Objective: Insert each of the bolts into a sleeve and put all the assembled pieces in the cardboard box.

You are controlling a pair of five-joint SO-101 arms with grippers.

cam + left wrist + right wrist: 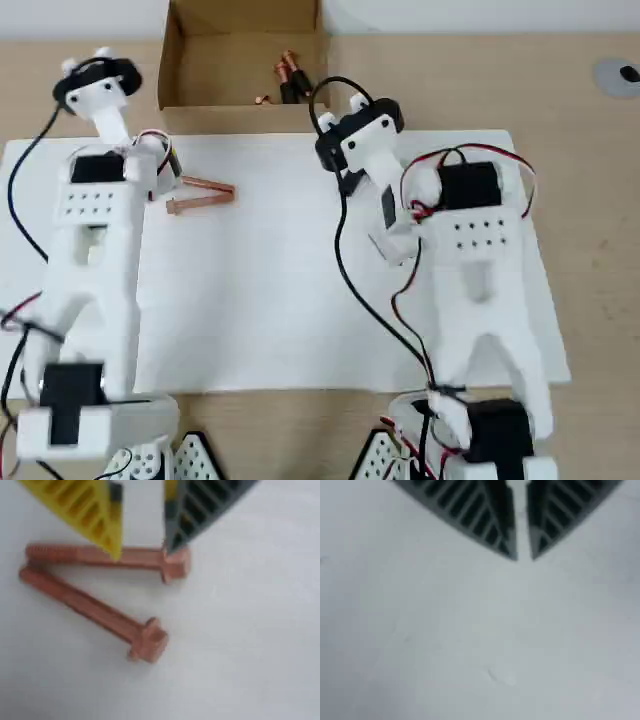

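Nearest, along the near edge of the table point(590, 160): both arm bases, side by side, with the white sheet point(280, 310) spread beyond them.

Farther in, right gripper point(522, 557): hangs over bare sheet in its right half, closed to a thin slit, gripping nothing. Sits well apart from the bolts.

Farther still, toward the far left part of the sheet, left gripper point(143, 547): by far the nearer of the two, parted to a moderate gap, holding nothing. Stands right at the straddled bolt point(75, 555), with the yellow finger point(90, 510) over the shaft and the black finger point(200, 505) at the head. Cannot tell whether touching or just above.

Straddled bolt: lies flat, long axis along the line from one fingertip to the other, not across it. Forms a V with the other bolt point(90, 607), threaded ends almost meeting, heads spread apart.

Judging from this, probably needs a wrist turn before closing, so as to pinch across the shaft. Risks skidding off or nudging the other bolt if closed as it stands.

Farthest, just past the sheet's far edge, cardboard box point(165, 70): already holds a few assembled pieces point(290, 75).
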